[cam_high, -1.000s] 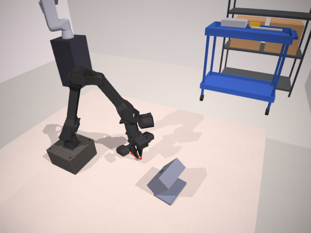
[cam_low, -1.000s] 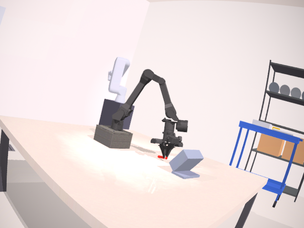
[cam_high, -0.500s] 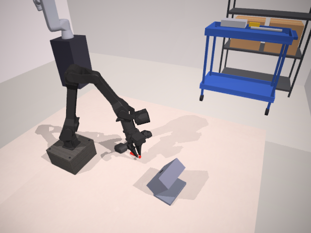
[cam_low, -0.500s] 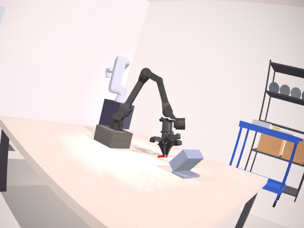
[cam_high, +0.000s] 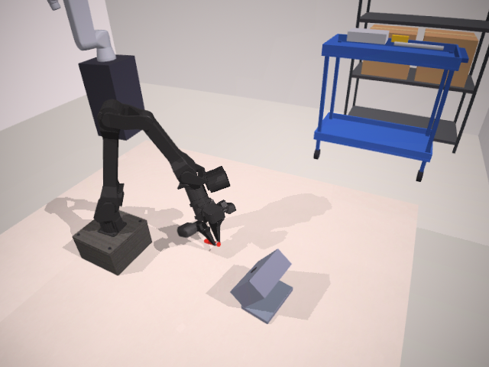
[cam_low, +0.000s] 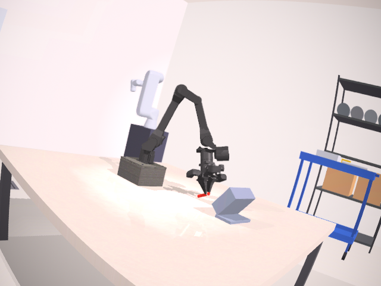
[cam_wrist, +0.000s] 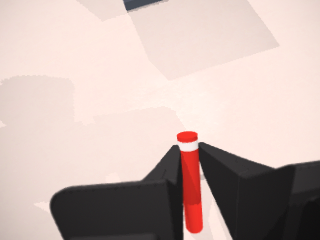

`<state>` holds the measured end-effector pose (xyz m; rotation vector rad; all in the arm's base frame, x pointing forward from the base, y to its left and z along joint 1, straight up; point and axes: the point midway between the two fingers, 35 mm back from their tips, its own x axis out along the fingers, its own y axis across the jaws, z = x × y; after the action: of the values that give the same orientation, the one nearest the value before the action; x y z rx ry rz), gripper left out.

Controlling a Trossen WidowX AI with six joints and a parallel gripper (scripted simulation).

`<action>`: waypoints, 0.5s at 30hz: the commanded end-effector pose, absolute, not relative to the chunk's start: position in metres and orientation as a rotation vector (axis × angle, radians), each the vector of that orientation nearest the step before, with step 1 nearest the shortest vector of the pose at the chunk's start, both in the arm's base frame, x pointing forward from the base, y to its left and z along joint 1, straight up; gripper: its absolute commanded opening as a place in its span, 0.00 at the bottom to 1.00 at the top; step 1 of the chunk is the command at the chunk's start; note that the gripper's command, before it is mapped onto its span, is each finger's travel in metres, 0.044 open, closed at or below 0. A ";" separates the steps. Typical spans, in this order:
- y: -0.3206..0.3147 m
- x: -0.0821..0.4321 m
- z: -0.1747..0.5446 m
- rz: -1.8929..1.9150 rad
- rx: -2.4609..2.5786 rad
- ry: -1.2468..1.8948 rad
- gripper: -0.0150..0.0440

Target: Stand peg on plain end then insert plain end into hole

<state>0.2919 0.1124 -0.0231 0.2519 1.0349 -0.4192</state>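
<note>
The red peg [cam_high: 207, 241] [cam_low: 201, 195] [cam_wrist: 191, 172] lies roughly level at the fingertips, its white band near the end that points away from the arm's base. My gripper [cam_high: 217, 243] [cam_low: 206, 193] [cam_wrist: 187, 149] is shut on the peg close to the banded end, low over the table. Whether the peg touches the table is hard to tell. The grey-blue sloped panel [cam_high: 270, 272] [cam_low: 227, 199] stands a short way beyond the gripper. Its hole [cam_high: 253, 270] shows as a dark spot in the upper face; the exterior view does not show it.
The arm's dark base block [cam_high: 114, 246] [cam_low: 141, 172] stands on the table [cam_high: 157, 316] [cam_low: 153, 240], on the far side of the gripper from the panel. A blue cart [cam_high: 379, 134] and a shelf stand off beyond the table.
</note>
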 end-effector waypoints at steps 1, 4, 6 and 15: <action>0.114 0.291 -0.019 -0.421 0.256 0.996 0.34; 0.115 0.290 -0.018 -0.423 0.250 0.970 0.34; 0.115 0.289 -0.017 -0.425 0.247 0.954 0.34; 0.118 0.283 -0.015 -0.432 0.229 0.878 0.34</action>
<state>0.2839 0.1165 -0.0180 0.2225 0.9072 -0.4305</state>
